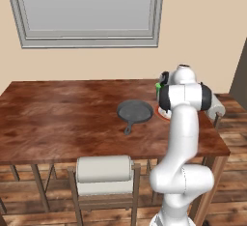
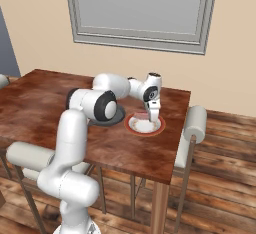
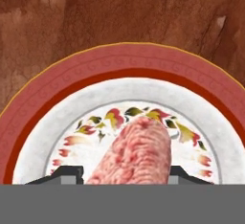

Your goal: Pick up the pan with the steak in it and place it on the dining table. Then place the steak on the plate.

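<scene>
1. Gripper (image 2: 151, 121) points straight down over the plate (image 2: 158, 128), its two fingertips (image 3: 67, 174) set on either side of the steak (image 3: 136, 151) and clamped on it.
2. Seen from the hand, the steak lies between the tips above the whitish, flower-patterned centre of the plate; whether it touches the plate cannot be told.
3. That plate, with its red-orange rim, rests on the dining table (image 1: 58, 119) near the table's right end.
4. Just to the plate's left sits the pan (image 1: 135, 111), flat on the table, nothing in it, handle pointing toward the table's near edge.
5. One chair (image 1: 104, 172) is tucked in at the near side, another (image 2: 192, 128) at the right end.
</scene>
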Tool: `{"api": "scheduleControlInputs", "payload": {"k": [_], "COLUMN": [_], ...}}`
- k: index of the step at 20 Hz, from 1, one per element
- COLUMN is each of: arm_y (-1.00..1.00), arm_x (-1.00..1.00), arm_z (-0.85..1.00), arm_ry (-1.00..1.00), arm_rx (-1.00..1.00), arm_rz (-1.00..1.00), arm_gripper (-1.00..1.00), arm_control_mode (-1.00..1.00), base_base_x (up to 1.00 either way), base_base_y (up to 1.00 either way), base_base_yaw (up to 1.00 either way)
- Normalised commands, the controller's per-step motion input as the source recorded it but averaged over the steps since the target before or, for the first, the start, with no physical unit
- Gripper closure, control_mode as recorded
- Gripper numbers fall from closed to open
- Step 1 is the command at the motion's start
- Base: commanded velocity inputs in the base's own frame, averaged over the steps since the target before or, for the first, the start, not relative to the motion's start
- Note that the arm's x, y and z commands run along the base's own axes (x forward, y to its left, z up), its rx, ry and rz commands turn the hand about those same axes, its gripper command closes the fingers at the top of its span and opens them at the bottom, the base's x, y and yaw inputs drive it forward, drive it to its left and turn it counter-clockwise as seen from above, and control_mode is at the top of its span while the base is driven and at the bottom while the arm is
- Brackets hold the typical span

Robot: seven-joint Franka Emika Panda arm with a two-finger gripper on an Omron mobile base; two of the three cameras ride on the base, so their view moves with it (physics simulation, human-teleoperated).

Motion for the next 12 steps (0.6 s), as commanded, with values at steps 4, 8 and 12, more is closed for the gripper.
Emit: {"api": "scheduleControlInputs", "payload": {"k": [4,8,12], "arm_y": [-0.03,-0.09,-0.09], "arm_x": [0.00,-0.01,0.00], "arm_z": [-0.03,0.00,0.04], "arm_ry": [-0.06,-0.06,-0.07], "arm_rx": [0.00,0.02,0.03], "arm_rz": [0.00,0.00,0.00], "arm_gripper": [-1.00,-1.00,-1.00], "arm_control_mode": [-1.00,-1.00,-1.00], "base_base_x": [0.00,0.00,0.00], "base_base_y": [0.00,0.00,0.00], "base_base_yaw": [0.00,0.00,0.00]}}
